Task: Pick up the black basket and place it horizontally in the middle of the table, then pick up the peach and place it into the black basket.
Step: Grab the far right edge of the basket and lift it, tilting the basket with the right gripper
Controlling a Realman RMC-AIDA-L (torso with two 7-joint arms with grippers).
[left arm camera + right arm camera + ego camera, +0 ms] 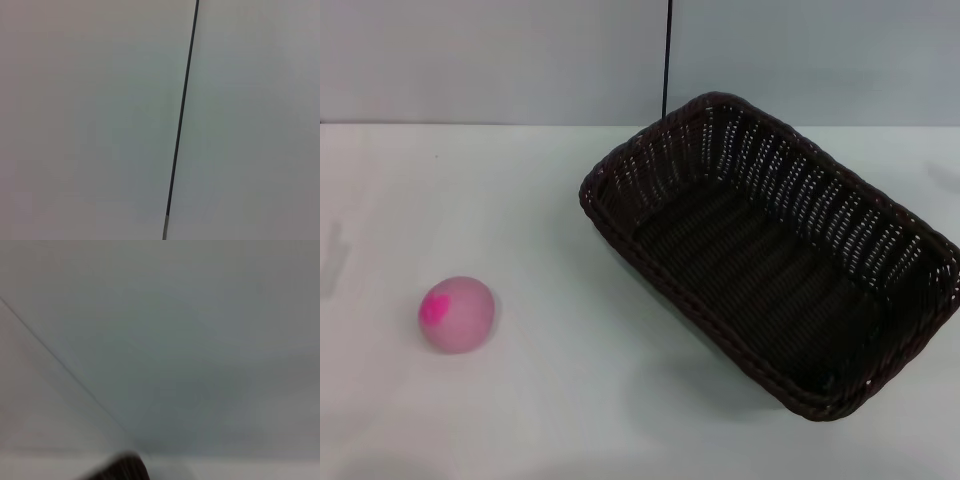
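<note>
The wide, flat, plain white worktop (pixel 570 400) fills the head view below the pale back wall, and the large, very dark brown-black rectangular woven wicker basket (pixel 770 250) takes up the centre-right and right of the frame. Its long axis runs on a diagonal, from the upper middle of the frame down to the lower right edge, so it lies skewed and off to the right, not level across the middle; turning it square and shifting it toward the centre is, I judge, what the first move hinges on. The small round pale-pink toy peach with its magenta patch (pixel 458 314) sits in the lower left of the frame, well apart from the basket. Neither arm shows in the head view, and no fingers appear in either wrist view, so whether they are released or clenched cannot be told. The right wrist view catches a dark woven edge at its bottom margin, probably the basket rim, which suggests the right arm is the nearer one.
</note>
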